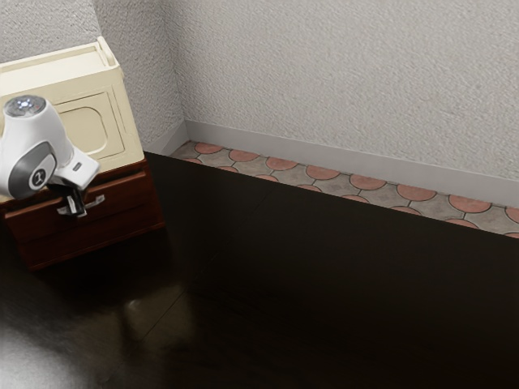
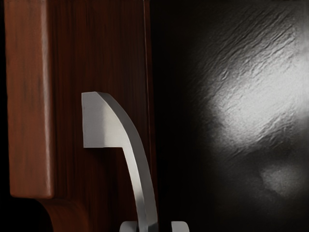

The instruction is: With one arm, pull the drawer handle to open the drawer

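My gripper (image 1: 79, 212) is at the silver handle (image 1: 96, 201) on the dark red-brown drawer front (image 1: 122, 216), at the exterior view's left. In the wrist view the curved metal handle (image 2: 133, 147) stands out from the wooden drawer front (image 2: 104, 53). At that view's lower edge, the tips of my gripper (image 2: 154, 226) are spread on either side of the handle bar, open, with a gap between the bar and one tip. Part of the handle is hidden behind the fingers in the exterior view. I cannot tell whether the drawer is slightly out.
A cream-coloured box-like body (image 1: 69, 85) with a raised panel sits above the drawer. The glossy black surface (image 1: 324, 284) reaches toward the exterior view's right. Behind it lie a patterned tile floor (image 1: 323, 173) and a rough grey wall (image 1: 340, 73).
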Controlling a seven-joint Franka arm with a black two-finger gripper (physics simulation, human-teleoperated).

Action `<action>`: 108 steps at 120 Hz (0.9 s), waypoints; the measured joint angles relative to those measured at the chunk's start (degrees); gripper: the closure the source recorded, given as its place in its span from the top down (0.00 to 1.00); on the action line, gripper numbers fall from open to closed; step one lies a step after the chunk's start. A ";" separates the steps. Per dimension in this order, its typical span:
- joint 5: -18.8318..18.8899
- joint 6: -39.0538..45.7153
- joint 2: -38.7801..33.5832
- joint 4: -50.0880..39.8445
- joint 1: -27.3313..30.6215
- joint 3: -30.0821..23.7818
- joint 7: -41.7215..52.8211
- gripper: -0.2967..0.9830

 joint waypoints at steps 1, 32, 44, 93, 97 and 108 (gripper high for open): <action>0.00 -0.04 -0.02 0.00 -0.01 -0.04 -0.02 0.21; 0.28 -0.97 -1.56 -0.93 -0.88 -0.46 -0.86 0.16; 0.35 -1.02 -2.25 -1.66 -1.18 -0.37 -1.25 0.16; 0.46 -1.00 -5.33 -4.87 -1.49 -0.19 -2.43 0.15; 0.45 -0.97 -5.57 -5.12 -1.47 -0.20 -2.50 0.15; 0.45 -0.96 -5.90 -5.48 -1.43 -0.28 -2.69 0.15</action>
